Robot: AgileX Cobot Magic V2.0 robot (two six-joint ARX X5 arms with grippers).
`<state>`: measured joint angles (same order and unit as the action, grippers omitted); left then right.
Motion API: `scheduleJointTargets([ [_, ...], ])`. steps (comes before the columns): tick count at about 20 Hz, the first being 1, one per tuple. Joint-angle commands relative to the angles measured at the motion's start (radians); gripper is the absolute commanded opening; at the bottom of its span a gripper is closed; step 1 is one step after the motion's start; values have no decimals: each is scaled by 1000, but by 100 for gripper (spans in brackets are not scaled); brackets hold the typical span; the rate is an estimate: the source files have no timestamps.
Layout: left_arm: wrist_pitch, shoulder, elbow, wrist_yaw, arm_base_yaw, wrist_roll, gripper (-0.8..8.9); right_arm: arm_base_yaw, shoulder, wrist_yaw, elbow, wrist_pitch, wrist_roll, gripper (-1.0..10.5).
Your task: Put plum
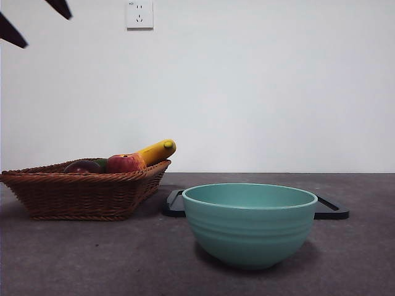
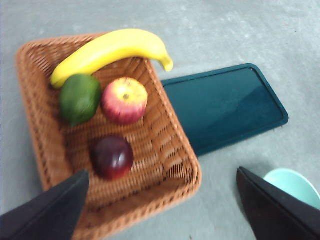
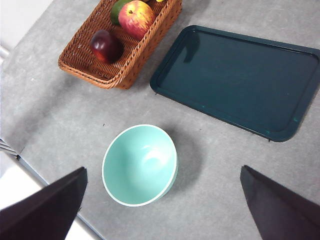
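Basket: a shallow woven brown wicker basket (image 1: 80, 196) sits at the left of the front view, on the grey table.
Plum: the round, glossy dark maroon-purple plum (image 2: 111, 157) lies in the basket, apart from the other fruit; in the front view only its top shows above the rim, at far left (image 1: 82, 166).
Neighbours: a red-yellow apple (image 2: 124, 100), a green fruit (image 2: 79, 98) and a long yellow banana (image 2: 110, 50) share the basket.
Handling: it looks smooth, firm and fairly light, likely slippery; a hold across its widest part, from above, should keep it from squirting out or rolling.
Left gripper: the left gripper (image 2: 160, 210) hangs over the basket's near edge, jaws spread wide and empty, the plum just ahead of the gap; probably the black tips at the upper left of the front view.
Tray: a flat dark teal rectangular tray (image 3: 240, 80) lies right of the basket.
Bowl: a pale turquoise ribbed bowl (image 1: 249, 223) stands centre front, empty.
Right gripper: the right gripper (image 3: 162, 210) waits high above the bowl, jaws parted, holding nothing.
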<state>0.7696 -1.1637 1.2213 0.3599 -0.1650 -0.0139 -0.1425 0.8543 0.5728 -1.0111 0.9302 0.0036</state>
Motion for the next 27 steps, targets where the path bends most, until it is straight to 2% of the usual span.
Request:
scheduleJointTargets([
  [1, -6, -97, 76, -44, -25, -22, 466, -2, 8, 3, -19, -9, -3, 491],
  [13, -96, -470, 115, -158, -72, -64, 467, -2, 8, 3, -19, -9, -3, 491],
  [27, -115, -657, 115, -199, -80, -84, 467, -2, 8, 3, -19, -9, -3, 491],
])
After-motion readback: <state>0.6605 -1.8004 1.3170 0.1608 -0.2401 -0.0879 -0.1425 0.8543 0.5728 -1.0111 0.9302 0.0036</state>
